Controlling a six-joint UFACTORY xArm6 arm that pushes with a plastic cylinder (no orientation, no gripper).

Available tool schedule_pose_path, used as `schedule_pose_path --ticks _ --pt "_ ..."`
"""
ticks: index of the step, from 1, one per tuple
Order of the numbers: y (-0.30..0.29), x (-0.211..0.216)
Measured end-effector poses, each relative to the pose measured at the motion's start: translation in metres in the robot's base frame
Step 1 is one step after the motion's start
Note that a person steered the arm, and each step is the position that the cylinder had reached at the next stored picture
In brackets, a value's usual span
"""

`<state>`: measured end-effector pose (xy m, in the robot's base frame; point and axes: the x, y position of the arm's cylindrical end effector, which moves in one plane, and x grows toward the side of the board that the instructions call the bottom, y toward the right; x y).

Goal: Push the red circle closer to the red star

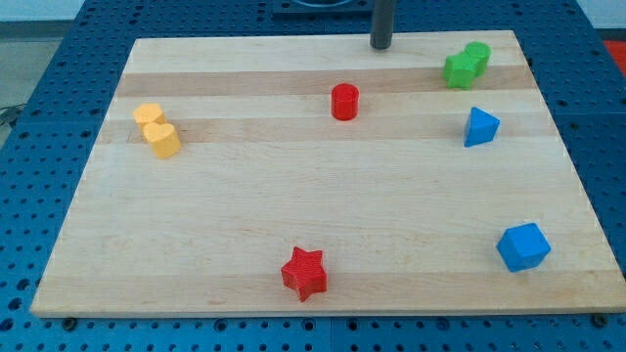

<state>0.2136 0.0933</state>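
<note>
The red circle (pixel 344 102) stands on the wooden board near the view's top, a little right of centre. The red star (pixel 304 273) lies near the view's bottom edge of the board, slightly left of the circle's column. My tip (pixel 380 45) is at the view's top edge of the board, above and to the right of the red circle, apart from it and touching no block.
A yellow block (pixel 156 129) lies at the view's left. A green block (pixel 466 66) is at the top right, a blue triangle (pixel 479 127) below it, and a blue cube (pixel 522 246) at the lower right. The board (pixel 245 215) sits on a blue perforated table.
</note>
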Motion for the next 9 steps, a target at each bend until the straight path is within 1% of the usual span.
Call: schedule_pose_path --ticks 1,2,3,4,5,6,7,8,9 --pt "-0.01 0.05" --pt "-0.012 0.064" --pt "-0.014 0.064" --pt "-0.056 0.101" --pt "-0.058 0.103" --pt "-0.068 0.156" --pt "-0.068 0.182" --pt "-0.079 0.229" --pt "-0.079 0.233"
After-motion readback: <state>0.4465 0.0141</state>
